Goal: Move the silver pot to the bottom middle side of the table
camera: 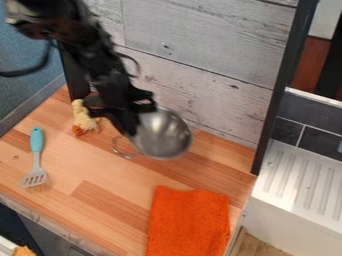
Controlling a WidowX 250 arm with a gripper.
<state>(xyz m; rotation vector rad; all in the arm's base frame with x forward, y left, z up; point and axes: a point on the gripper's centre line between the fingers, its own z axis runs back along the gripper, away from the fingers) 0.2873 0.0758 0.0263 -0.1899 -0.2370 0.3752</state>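
"Pale grey wood-grain boards [200, 47] stand behind a wooden tabletop [93, 172], with a blue surface [30, 95] at the view's left. Where's the arm?"

"One black arm [100, 60] comes in from the upper left and slants down to the right. Its single gripper [135, 125] points downward at the pot's left side."

"Wide or narrow?"

"Closed on the rim of the silver pot [165, 137], which hangs tilted just right of the fingertips, near the boards."

"How many pots, and what's inside?"

"One, with two wire loop handles: one below the gripper, the other on the pot's far side, up by the boards. Its open mouth faces the camera, showing shiny metal inside."

"And the other things?"

"One yellow toy [82, 119] with an orange part, just left of the gripper. One spatula [36, 155], farther left and lower, its turquoise handle pointing up the view and its slotted grey head toward the table's front edge. One orange cloth [190, 220], below and to the right of the gripper."

"Anything farther right?"

"Past one dark upright post [280, 85], well apart from the gripper, sits one white ridged drainboard [304, 180], with dark tiles [310, 122] behind it."
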